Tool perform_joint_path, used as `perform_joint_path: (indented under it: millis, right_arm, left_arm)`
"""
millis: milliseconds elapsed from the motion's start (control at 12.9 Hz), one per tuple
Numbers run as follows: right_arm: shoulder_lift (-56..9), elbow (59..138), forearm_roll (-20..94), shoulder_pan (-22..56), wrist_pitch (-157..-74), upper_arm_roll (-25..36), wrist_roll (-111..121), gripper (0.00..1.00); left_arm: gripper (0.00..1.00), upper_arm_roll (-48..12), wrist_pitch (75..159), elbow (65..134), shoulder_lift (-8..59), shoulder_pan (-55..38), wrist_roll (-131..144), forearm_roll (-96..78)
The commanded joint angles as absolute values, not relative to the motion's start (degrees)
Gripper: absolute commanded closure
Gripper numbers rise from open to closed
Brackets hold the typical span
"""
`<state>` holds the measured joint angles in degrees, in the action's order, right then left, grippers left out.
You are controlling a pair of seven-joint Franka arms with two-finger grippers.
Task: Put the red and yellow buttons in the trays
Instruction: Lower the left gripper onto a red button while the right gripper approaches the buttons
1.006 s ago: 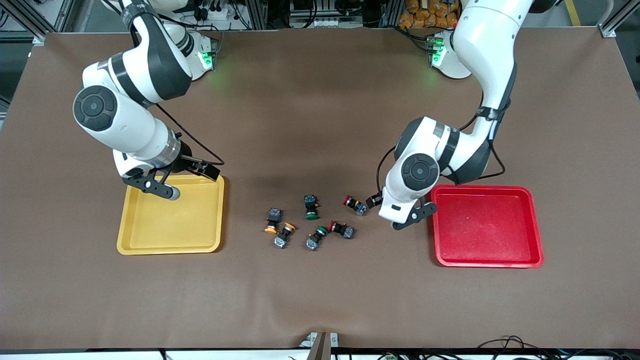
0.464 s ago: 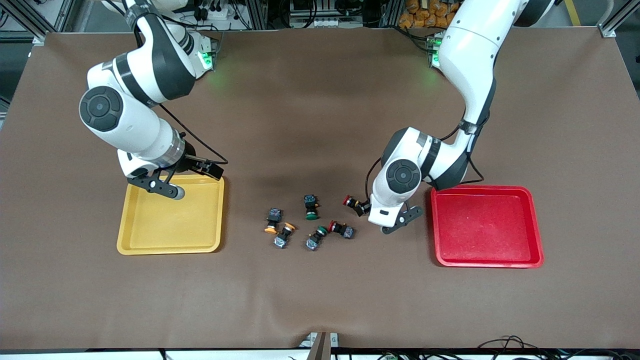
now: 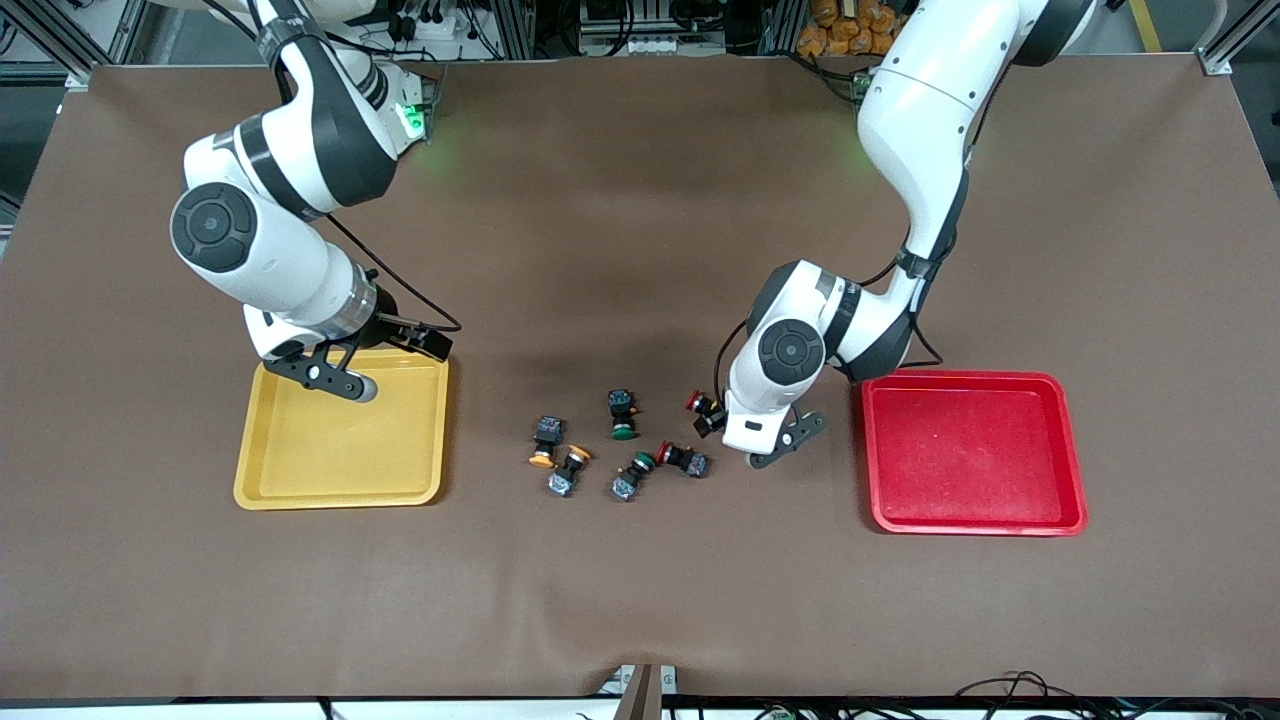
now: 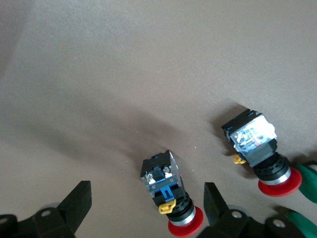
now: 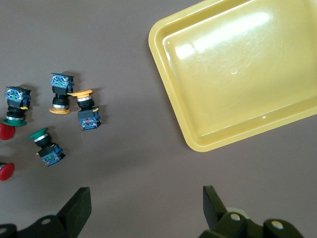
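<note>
Six switches lie between the yellow tray (image 3: 340, 488) and red tray (image 3: 975, 522): two red-capped, two yellow-capped, two green-capped. Left gripper (image 3: 765, 440), fingers spread and empty, is low beside the red tray, with one red button (image 4: 168, 193) between its fingers. Right gripper (image 3: 335, 375), spread and empty, hangs over the yellow tray.

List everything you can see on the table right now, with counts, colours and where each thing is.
Red buttons: two, red caps, mid-table, toward the left arm's end of the cluster.
Yellow buttons: two, yellow-orange caps, toward the right arm's end of the cluster.
Green buttons: two, green caps, between those pairs.
Yellow tray: one, empty, right arm's end.
Red tray: one, empty, left arm's end.
Table: brown surface.
Left gripper: open, over one red button.
Right gripper: open, over the yellow tray's rim.
</note>
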<state>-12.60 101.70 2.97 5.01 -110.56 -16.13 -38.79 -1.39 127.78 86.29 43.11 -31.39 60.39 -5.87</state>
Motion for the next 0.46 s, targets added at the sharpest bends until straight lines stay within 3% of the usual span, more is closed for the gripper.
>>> perform_joint_path:
  millis: [0, 387]
  right_arm:
    - [-13.9, 100.4, 2.8, 5.7, -110.3, -16.3, -39.1, 0.00]
    - [-15.2, 100.4, 2.5, 7.2, -110.3, -16.3, -39.0, 0.00]
  left_arm:
    - [0.00, -1.0, 129.3, 85.5, 45.3, -32.9, 61.9, -6.9]
    - [0.00, -1.0, 130.1, 85.4, 46.4, -33.1, 62.7, -6.9]
